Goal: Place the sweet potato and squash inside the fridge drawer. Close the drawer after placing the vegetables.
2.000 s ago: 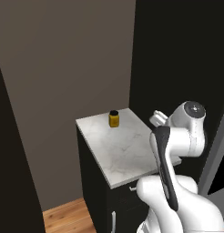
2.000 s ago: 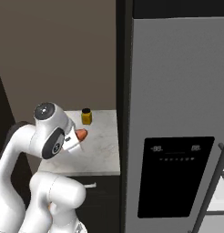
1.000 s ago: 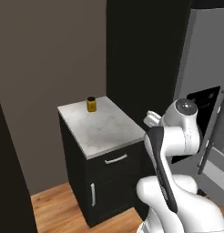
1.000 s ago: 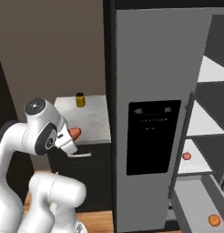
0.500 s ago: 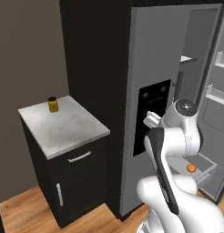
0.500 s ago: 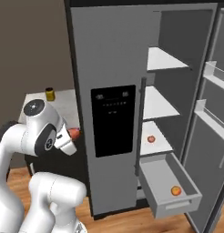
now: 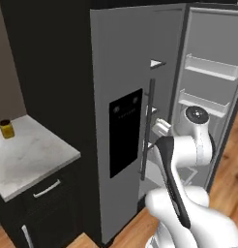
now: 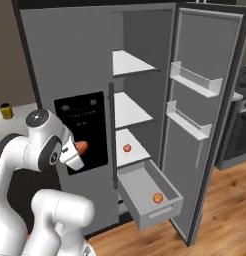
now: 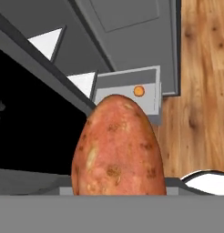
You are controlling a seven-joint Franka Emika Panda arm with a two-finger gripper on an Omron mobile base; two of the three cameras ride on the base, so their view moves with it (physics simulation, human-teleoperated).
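Note:
A reddish-brown sweet potato sits large in the middle of the hand view and hides the fingertips. In the right base view its tip pokes out of my gripper, which is shut on it, held in front of the fridge's closed left door. The fridge drawer stands pulled out at the bottom of the open compartment, to the right of and below the gripper. A small round orange thing lies in it, and I cannot tell whether that is the squash. The hand view looks down on the drawer.
The fridge's right door is swung open with narrow door shelves. White inner shelves rise above the drawer, the lowest bearing another small orange thing. A marble counter with a yellow jar lies left. Wooden floor lies in front.
The base has swung from the counter toward the fridge, so the whole scene has shifted left. The gripper still holds the sweet potato at the same height.

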